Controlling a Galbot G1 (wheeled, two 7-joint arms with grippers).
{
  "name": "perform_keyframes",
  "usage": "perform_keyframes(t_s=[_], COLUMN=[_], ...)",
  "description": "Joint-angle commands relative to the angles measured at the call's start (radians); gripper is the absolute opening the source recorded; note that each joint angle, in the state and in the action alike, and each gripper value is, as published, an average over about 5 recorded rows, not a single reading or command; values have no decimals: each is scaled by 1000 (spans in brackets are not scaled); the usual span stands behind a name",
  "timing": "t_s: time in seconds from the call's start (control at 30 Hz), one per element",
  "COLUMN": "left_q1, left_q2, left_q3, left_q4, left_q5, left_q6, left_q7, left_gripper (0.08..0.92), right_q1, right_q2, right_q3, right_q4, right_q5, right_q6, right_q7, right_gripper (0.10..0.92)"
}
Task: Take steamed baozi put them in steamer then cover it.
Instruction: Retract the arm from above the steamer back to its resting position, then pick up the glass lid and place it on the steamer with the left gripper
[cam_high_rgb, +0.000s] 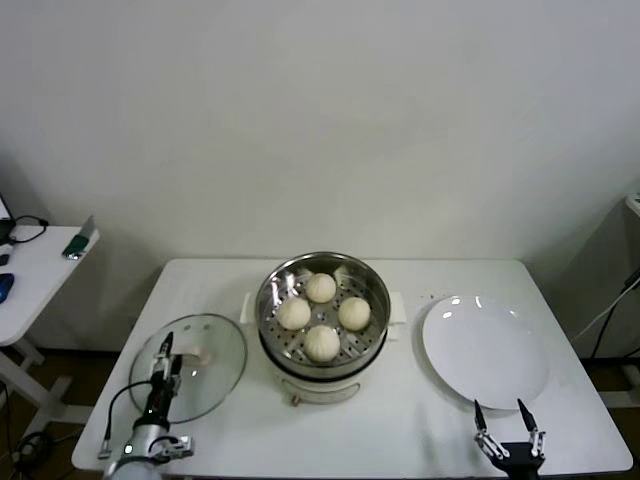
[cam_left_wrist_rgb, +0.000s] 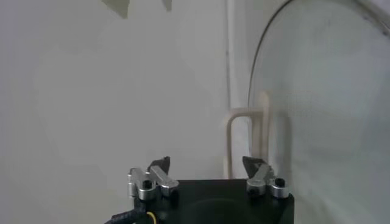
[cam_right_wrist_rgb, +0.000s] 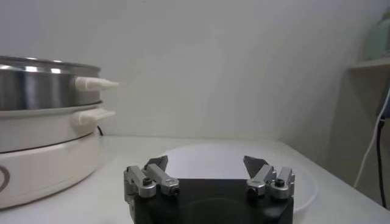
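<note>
Several cream-white baozi (cam_high_rgb: 322, 343) sit inside the shiny steamer (cam_high_rgb: 372, 290) at the table's middle. The steamer's steel wall (cam_right_wrist_rgb: 42, 85) also shows in the right wrist view. The glass cover (cam_high_rgb: 215, 370) lies flat on the table left of the steamer, its cream handle (cam_high_rgb: 197, 354) at the centre. My left gripper (cam_high_rgb: 168, 355) is open and empty over the cover's near-left part, short of the handle. In the left wrist view the gripper (cam_left_wrist_rgb: 207, 164) faces the handle (cam_left_wrist_rgb: 247, 131) and the cover (cam_left_wrist_rgb: 323, 91). My right gripper (cam_high_rgb: 508, 415) is open and empty at the table's front right.
A flat white plate (cam_high_rgb: 485, 350) lies right of the steamer, just beyond my right gripper; it also shows in the right wrist view (cam_right_wrist_rgb: 244, 161). The steamer's cream base (cam_right_wrist_rgb: 42, 152) stands beside it. A side table (cam_high_rgb: 40, 265) with small items stands far left.
</note>
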Motion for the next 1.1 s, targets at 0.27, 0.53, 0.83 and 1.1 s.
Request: perform_keyframes(t_s=[0.27,0.53,0.83,1.1], left_q1=[-33,-34,-30,32], left_q2=[3,-7,-15,48], left_q3=[1,-3,-5,-22], left_q4=[48,58,39,-231], left_q5=[-2,-14,-47,-185], left_q6=[-22,-26,-33,19], left_q7=[11,7,0,115], left_gripper=[514,280,139,139], right_q1=[0,-1,-2,-5], right_q2=[13,13,11,6], right_q3=[-10,-10,-11,4], right_q4=[-18,-16,-24,-7], right_q5=[-13,-11,-15,-33], right_q6=[17,24,39,37], right_q7=[3,5,5,13], right_gripper=[823,823,823,823])
